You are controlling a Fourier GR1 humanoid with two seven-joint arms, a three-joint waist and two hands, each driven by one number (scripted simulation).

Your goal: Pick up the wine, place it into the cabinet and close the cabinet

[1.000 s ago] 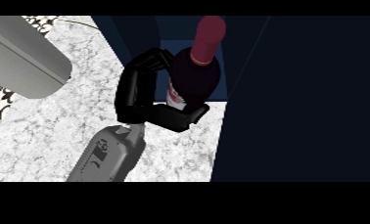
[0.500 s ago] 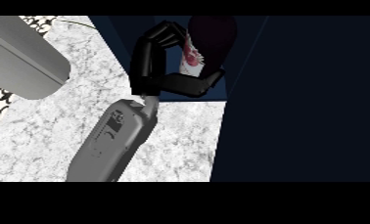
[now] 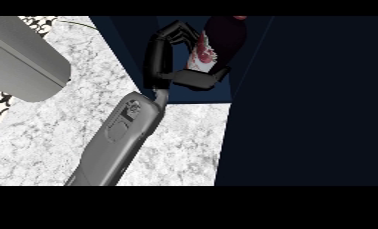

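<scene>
The wine bottle is dark red with a pale label and stands up inside the dark blue cabinet at the top middle. Its neck runs out of the picture's upper part. My left hand is shut on the bottle from the left, with fingers curled over its upper part and the thumb under the label. The grey left forearm stretches from the lower edge up to the cabinet's opening. The bottle's base is hidden in the cabinet's shadow. The right hand does not show.
The cabinet's open door is a large dark panel filling the right side. A white marble counter lies at the left and below the opening. A big grey cylinder sits at the upper left edge.
The left hand has carried the bottle up and away, deeper into the cabinet. The forearm now reaches farther in, and the bottle's neck has left the picture.
</scene>
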